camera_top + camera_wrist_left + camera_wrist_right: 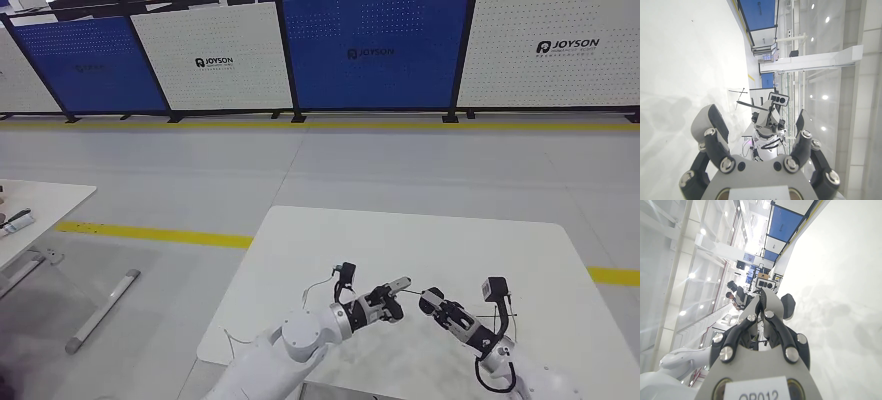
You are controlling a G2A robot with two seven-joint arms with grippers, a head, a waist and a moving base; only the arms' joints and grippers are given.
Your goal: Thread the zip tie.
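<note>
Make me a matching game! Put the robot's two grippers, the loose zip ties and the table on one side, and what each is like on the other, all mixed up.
Things:
1. left gripper
2. right gripper
3. loose zip ties
4. table

What it is like:
a. white
b. shut on a black zip tie
c. open, holding nothing
d. lying flat on the table

Pairs: 1-c, 2-b, 3-d, 4-a
</note>
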